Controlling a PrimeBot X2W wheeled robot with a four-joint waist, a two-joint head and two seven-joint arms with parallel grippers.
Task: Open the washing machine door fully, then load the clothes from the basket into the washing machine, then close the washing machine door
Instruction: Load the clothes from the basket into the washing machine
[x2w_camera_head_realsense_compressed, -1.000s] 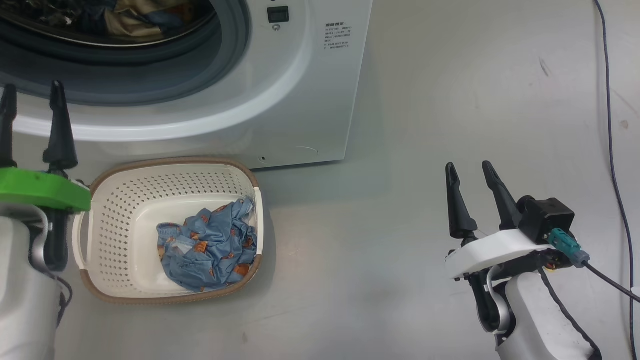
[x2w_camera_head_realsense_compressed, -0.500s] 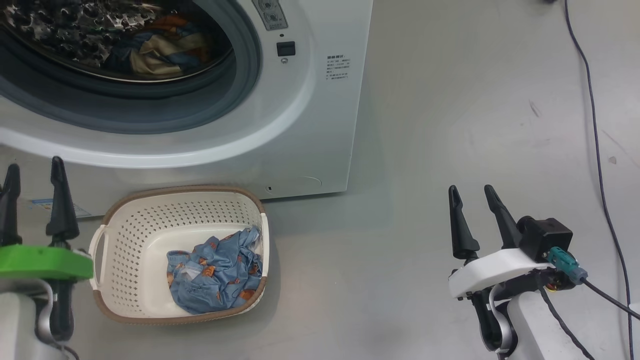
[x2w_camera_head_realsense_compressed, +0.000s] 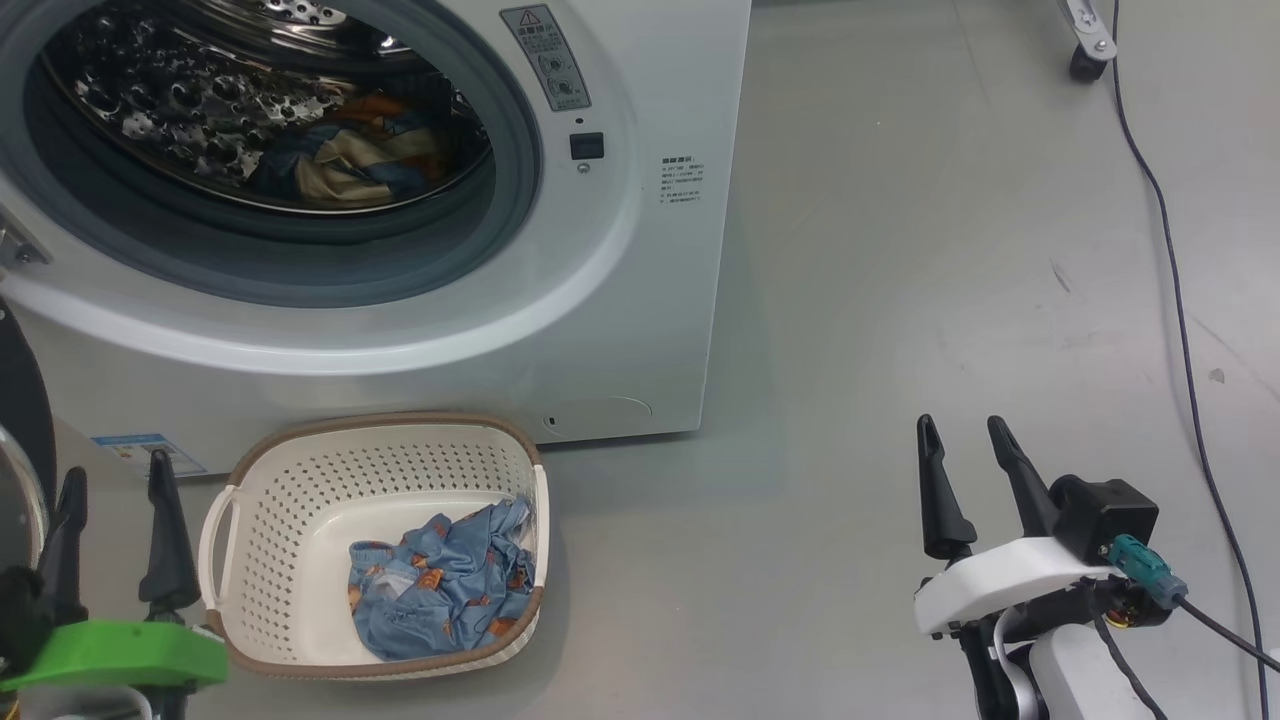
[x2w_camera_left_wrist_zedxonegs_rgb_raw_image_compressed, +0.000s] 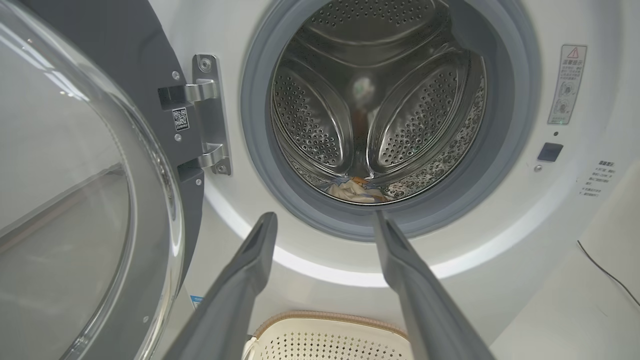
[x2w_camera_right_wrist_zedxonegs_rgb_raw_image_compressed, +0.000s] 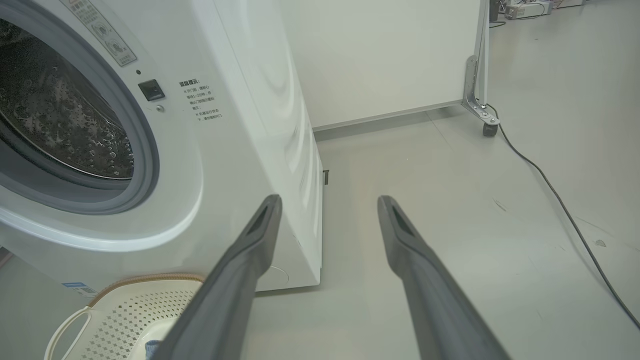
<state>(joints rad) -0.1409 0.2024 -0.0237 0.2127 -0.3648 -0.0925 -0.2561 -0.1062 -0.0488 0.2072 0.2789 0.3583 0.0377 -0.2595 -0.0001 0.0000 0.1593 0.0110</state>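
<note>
The white washing machine (x2w_camera_head_realsense_compressed: 640, 300) stands with its drum exposed, and its round door (x2w_camera_left_wrist_zedxonegs_rgb_raw_image_compressed: 90, 200) is swung wide on the left hinge. Inside the drum lies a garment with cream and orange patches (x2w_camera_head_realsense_compressed: 345, 170). On the floor in front sits the cream basket (x2w_camera_head_realsense_compressed: 290, 480), holding a crumpled blue garment with small orange prints (x2w_camera_head_realsense_compressed: 440, 590). My left gripper (x2w_camera_head_realsense_compressed: 115, 480) is open and empty just left of the basket, pointing toward the drum. Well off to the right over bare floor, my right gripper (x2w_camera_head_realsense_compressed: 960, 430) is also open and empty.
A dark cable (x2w_camera_head_realsense_compressed: 1180, 330) runs down the grey floor at the far right. A caster of a wheeled frame (x2w_camera_head_realsense_compressed: 1085, 60) stands at the top right. A white partition panel (x2w_camera_right_wrist_zedxonegs_rgb_raw_image_compressed: 380, 55) stands behind the machine.
The head camera has tilted upward, so the machine, basket and both grippers sit lower in the picture. More of the drum shows. Both grippers stay open.
</note>
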